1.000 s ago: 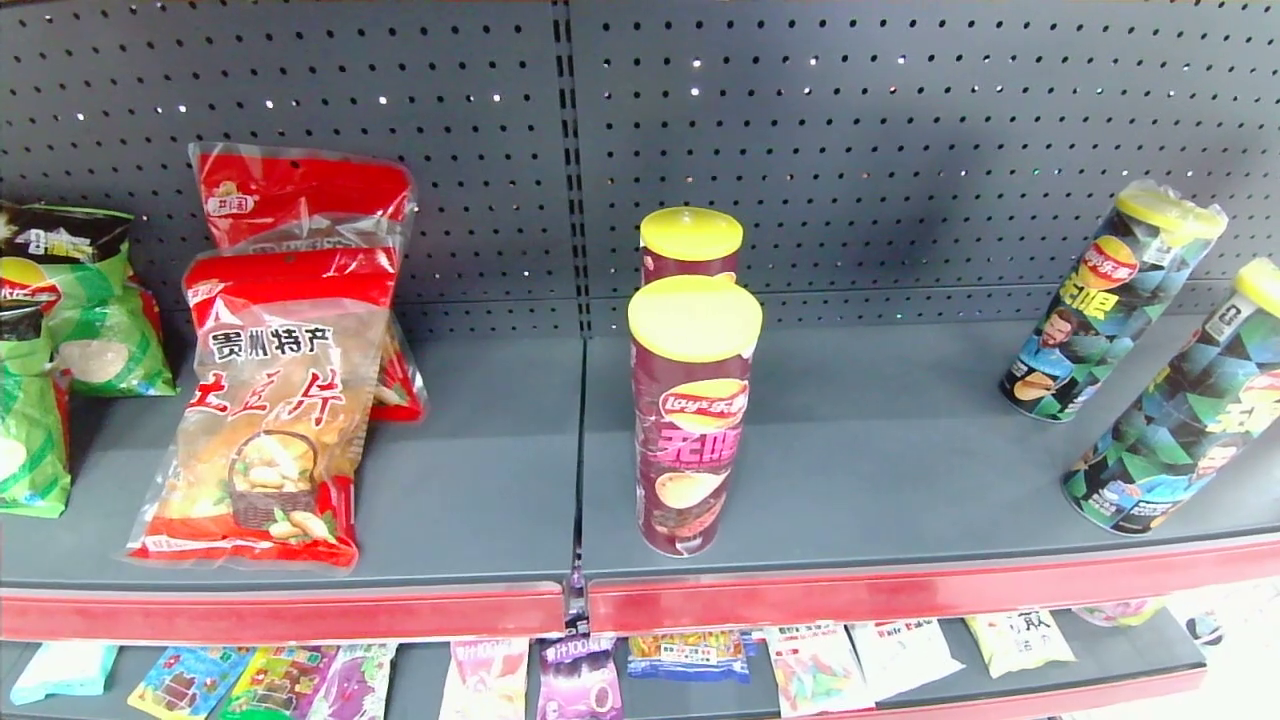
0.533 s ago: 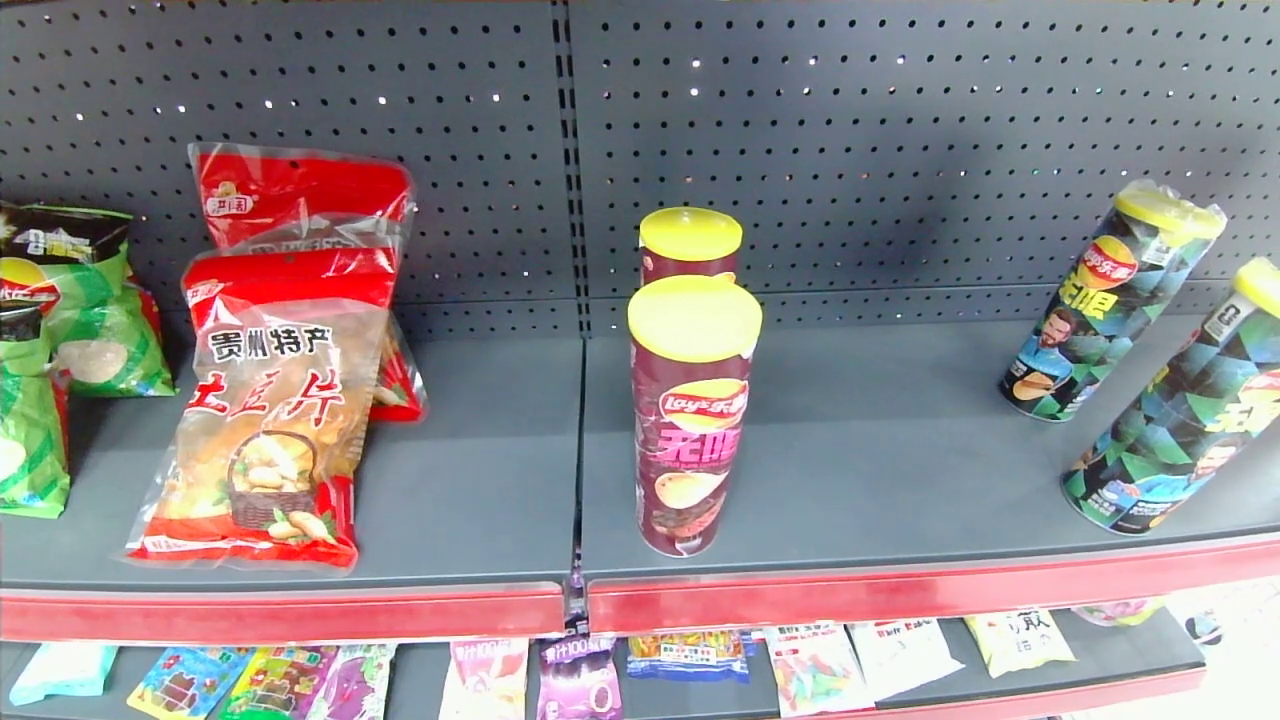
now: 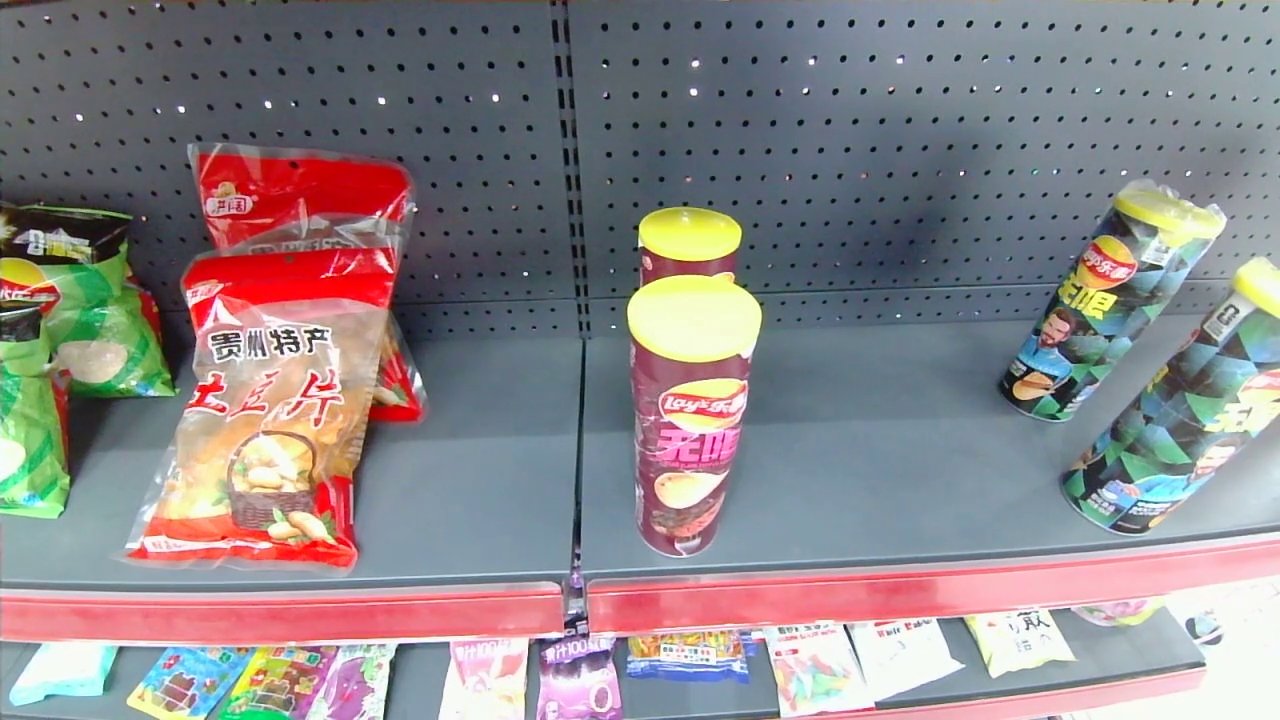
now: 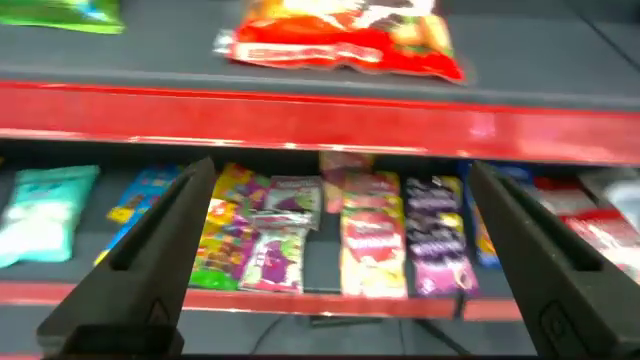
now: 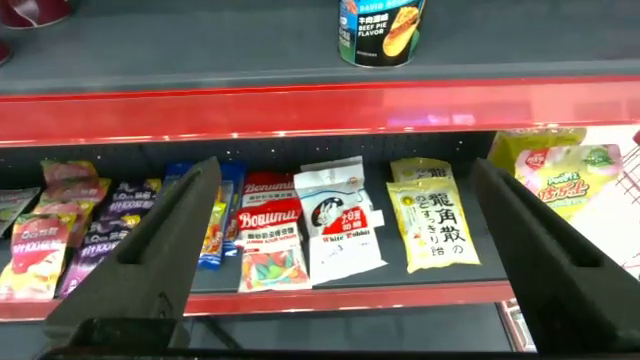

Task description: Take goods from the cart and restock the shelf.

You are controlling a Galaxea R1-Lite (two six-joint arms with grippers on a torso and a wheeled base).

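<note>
The grey shelf (image 3: 880, 470) with a red front lip carries two maroon chip cans with yellow lids (image 3: 692, 410), one behind the other. Two red-topped snack bags (image 3: 270, 400) stand to their left, and two dark patterned cans (image 3: 1110, 300) lean at the right. My left gripper (image 4: 340, 260) is open and holds nothing; it faces the lower shelf's candy bags (image 4: 370, 240), under the red lip (image 4: 320, 120). My right gripper (image 5: 345, 250) is also open with nothing in it, facing small snack packets (image 5: 335, 230) on the lower shelf, below a dark can (image 5: 380, 30).
Green snack bags (image 3: 50, 330) sit at the far left of the upper shelf. Bare shelf lies between the maroon cans and the patterned cans. A perforated grey back panel (image 3: 800, 130) closes the rear. The lower shelf (image 3: 1100, 650) holds several small packets.
</note>
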